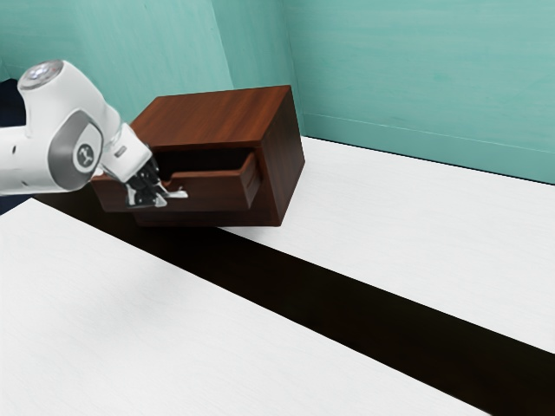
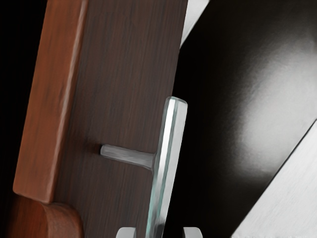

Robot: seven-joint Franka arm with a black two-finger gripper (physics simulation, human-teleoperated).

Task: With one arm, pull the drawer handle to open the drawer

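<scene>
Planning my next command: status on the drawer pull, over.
Black pincer open, fingers straddling silver bar handle, gaps both sides. Red-brown wooden drawer partly out of its wooden cabinet. Nothing blocking it.

A brushed-metal handle bar (image 2: 168, 158) stands off the dark wooden drawer front (image 2: 124, 74) on a short post (image 2: 124, 153), the gripper (image 2: 159, 232) straddling the bar with both grey fingertips (image 2: 126, 232) clear of it, and a black table stripe (image 2: 247, 99) beyond the bar.
</scene>
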